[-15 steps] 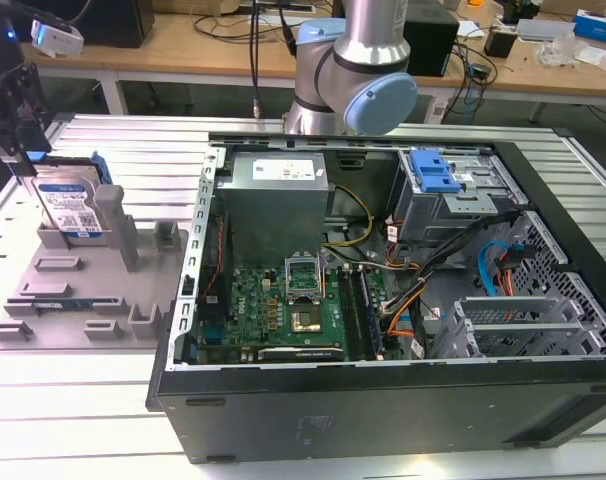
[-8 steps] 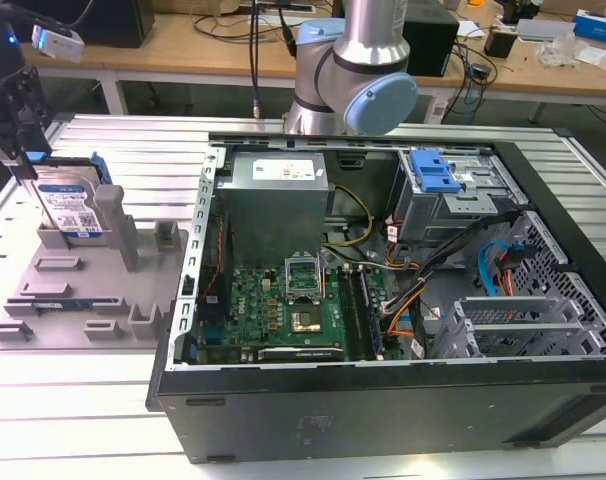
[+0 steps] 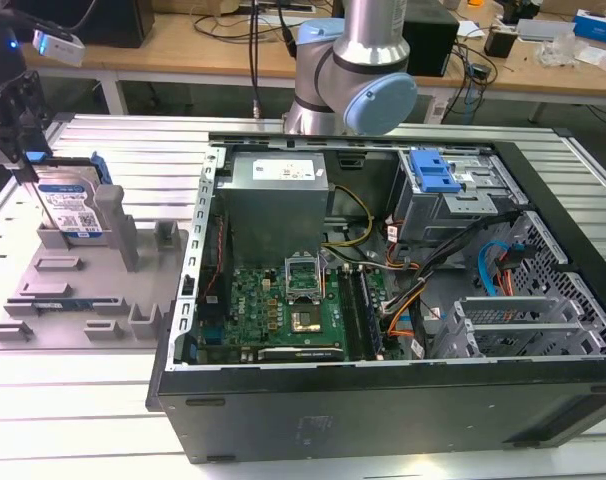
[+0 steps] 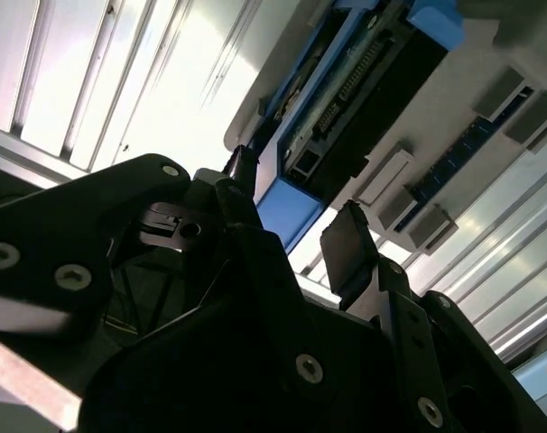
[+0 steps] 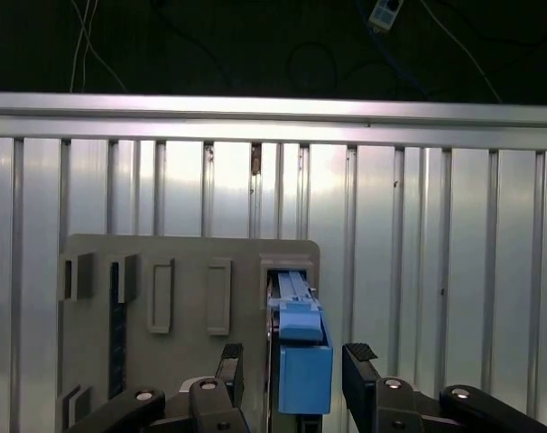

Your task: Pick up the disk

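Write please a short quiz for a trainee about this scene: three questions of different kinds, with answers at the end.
1. True or false: the disk lies flat inside the computer case.
2. Multiple choice: the gripper is A) shut on the disk, B) open, one finger on each side of the disk, C) open above the computer case.
3. Short answer: on which side of the exterior view does the gray holder stand?
Key: 1 false, it stands upright in the gray holder; 2 B; 3 the left.
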Available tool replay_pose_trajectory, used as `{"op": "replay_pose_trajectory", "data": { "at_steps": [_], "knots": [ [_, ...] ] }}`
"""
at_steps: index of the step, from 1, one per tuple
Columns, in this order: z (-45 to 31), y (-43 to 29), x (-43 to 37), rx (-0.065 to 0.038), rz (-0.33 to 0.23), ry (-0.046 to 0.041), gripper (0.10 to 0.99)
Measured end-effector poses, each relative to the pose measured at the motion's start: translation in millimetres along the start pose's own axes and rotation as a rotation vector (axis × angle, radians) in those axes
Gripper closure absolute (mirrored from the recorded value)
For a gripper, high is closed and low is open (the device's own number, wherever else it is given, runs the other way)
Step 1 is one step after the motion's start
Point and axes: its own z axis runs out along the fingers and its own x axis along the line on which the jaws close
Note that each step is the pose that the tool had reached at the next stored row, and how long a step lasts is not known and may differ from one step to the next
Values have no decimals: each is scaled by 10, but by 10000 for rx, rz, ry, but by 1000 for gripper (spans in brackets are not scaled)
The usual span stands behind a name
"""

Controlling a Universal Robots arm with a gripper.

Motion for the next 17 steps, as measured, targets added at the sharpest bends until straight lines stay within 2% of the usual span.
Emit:
{"op": "replay_pose_trajectory", "data": {
  "at_steps": [17],
  "knots": [
    [123,0,-2,-1,0,1,529]
  ]
}}
